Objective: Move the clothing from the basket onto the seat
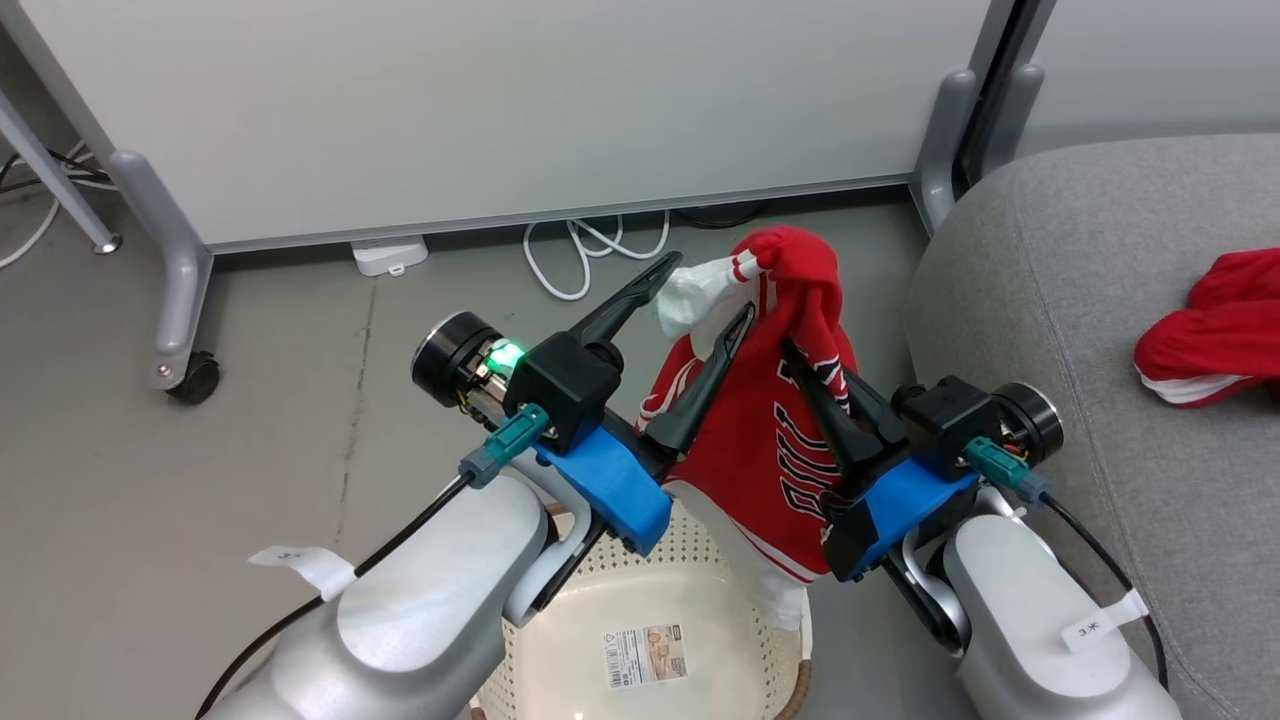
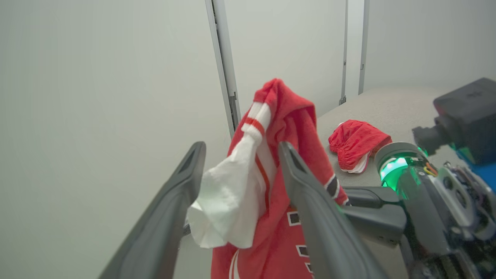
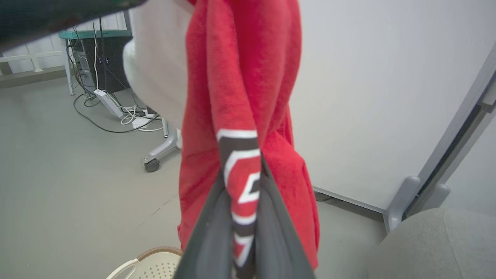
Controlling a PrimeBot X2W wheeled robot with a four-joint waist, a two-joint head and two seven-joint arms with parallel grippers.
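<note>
The red jersey [image 1: 760, 440] with black-and-white lettering hangs in the air above the cream basket [image 1: 700, 545], its lower hem still reaching into it. My right gripper [image 1: 800, 365] is shut on a fold of the jersey [image 3: 240, 77], pinching the lettered fabric in the right wrist view [image 3: 242, 170]. My left gripper [image 1: 700, 295] stands open, and a white part of the jersey [image 2: 228, 205] hangs loose between its fingers [image 2: 240, 155]. The grey seat [image 1: 1080, 300] lies to the right, with a second red garment [image 1: 1210, 330] crumpled on it.
A white partition panel [image 1: 500, 100] on grey wheeled feet [image 1: 190, 375] stands behind the basket. White cables [image 1: 590, 250] and a power adapter [image 1: 388, 255] lie on the grey floor at its base. A paper label [image 1: 645, 655] sits on the basket's bottom.
</note>
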